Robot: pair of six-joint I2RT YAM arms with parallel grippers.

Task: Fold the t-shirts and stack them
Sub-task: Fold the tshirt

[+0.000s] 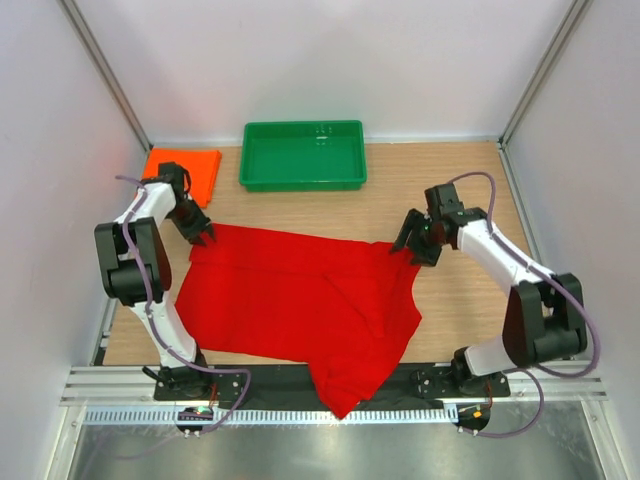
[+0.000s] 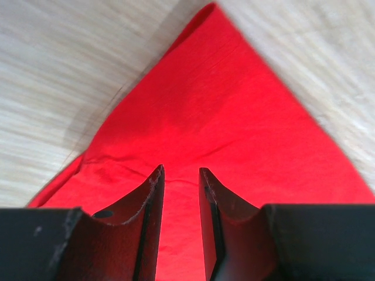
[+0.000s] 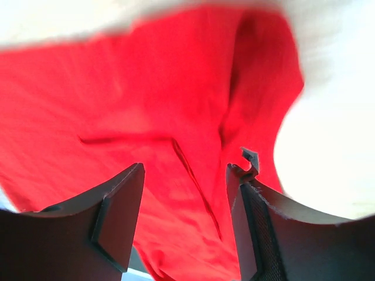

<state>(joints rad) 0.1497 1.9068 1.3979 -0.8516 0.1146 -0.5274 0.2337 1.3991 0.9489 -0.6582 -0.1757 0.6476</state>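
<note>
The red t-shirt (image 1: 300, 300) lies spread across the middle of the table, creased, and its near part hangs over the front edge. The orange t-shirt (image 1: 197, 168) lies folded at the far left. My left gripper (image 1: 203, 236) hangs over the red shirt's far left corner. In the left wrist view (image 2: 180, 170) its jaws stand a narrow gap apart over the red cloth (image 2: 222, 105) and hold nothing. My right gripper (image 1: 416, 246) is at the shirt's far right corner. In the right wrist view (image 3: 184, 167) it is wide open above the red cloth (image 3: 146, 88).
A green plastic tray (image 1: 303, 177) stands at the back middle, next to the orange shirt. White walls and metal posts close in the left, right and back. Bare wood (image 1: 450, 180) shows at the right of the red shirt.
</note>
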